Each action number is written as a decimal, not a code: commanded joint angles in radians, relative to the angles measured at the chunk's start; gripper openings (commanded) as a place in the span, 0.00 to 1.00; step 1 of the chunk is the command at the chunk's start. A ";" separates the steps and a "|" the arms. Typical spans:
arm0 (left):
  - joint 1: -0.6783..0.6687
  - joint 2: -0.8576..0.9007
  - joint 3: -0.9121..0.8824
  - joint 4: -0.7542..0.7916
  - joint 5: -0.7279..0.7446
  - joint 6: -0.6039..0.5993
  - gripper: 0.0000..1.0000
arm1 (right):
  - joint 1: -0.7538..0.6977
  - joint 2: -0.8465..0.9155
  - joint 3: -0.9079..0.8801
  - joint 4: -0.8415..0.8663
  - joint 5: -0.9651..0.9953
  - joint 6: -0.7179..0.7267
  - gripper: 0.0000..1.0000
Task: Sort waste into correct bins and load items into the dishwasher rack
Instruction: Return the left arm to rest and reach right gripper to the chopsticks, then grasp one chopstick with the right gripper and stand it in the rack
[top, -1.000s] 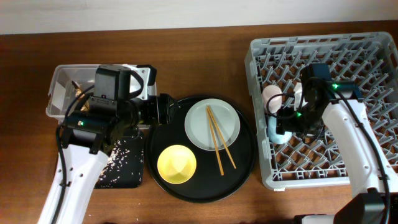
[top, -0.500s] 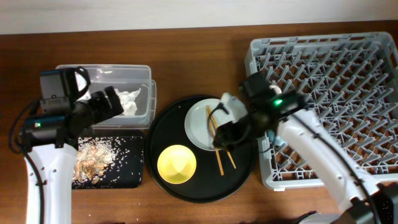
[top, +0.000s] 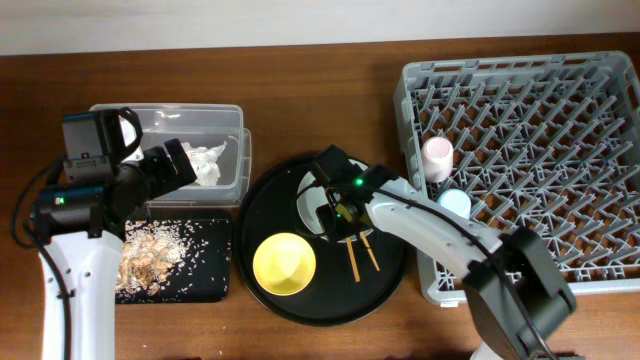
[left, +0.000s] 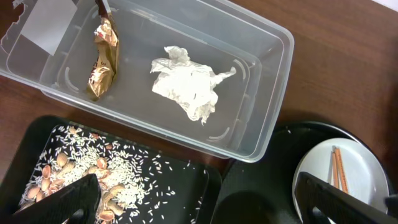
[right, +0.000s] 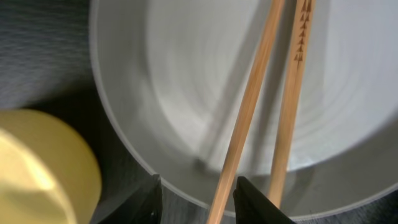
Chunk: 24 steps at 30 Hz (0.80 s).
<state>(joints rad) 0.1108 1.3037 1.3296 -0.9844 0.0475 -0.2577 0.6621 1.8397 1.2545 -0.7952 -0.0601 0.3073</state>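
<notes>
My right gripper (top: 345, 213) (right: 202, 202) is low over the pale plate (top: 308, 205) (right: 205, 81), open, with one of the two wooden chopsticks (top: 353, 262) (right: 249, 112) between its fingers. The yellow bowl (top: 284, 263) (right: 43, 168) sits beside the plate. The pink cup (top: 437, 157) and blue cup (top: 452, 203) stand in the grey dishwasher rack (top: 560, 130). My left gripper (top: 183, 165) (left: 199, 205) is wide open and empty above the clear tub (top: 170, 110) (left: 267, 124), which holds the white tissue (left: 186, 87) and gold-brown wrapper (left: 102, 59). Rice scraps (left: 93, 180) lie in the flat black tray (top: 200, 270).
Plate, bowl and chopsticks rest on a large round black tray (top: 262, 205) between the bins and the rack. The rack fills the right side of the brown table. The right arm hides much of the plate from above.
My right arm left the rack, where the pink and blue cups now stand, and lowered over the chopsticks on the plate. My left arm drew back left over the tub, then held still.
</notes>
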 joint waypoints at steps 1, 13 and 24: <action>0.003 0.006 -0.002 -0.001 -0.011 -0.002 0.99 | 0.005 0.057 -0.008 0.015 0.030 0.024 0.40; 0.003 0.006 -0.002 -0.001 -0.011 -0.002 0.99 | 0.004 0.097 0.041 -0.007 0.008 0.023 0.04; 0.003 0.006 -0.002 -0.001 -0.011 -0.002 0.99 | -0.339 0.034 0.642 -0.533 0.278 -0.235 0.04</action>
<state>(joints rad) 0.1108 1.3037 1.3293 -0.9844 0.0441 -0.2577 0.4458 1.8904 1.8648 -1.3140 0.1173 0.1833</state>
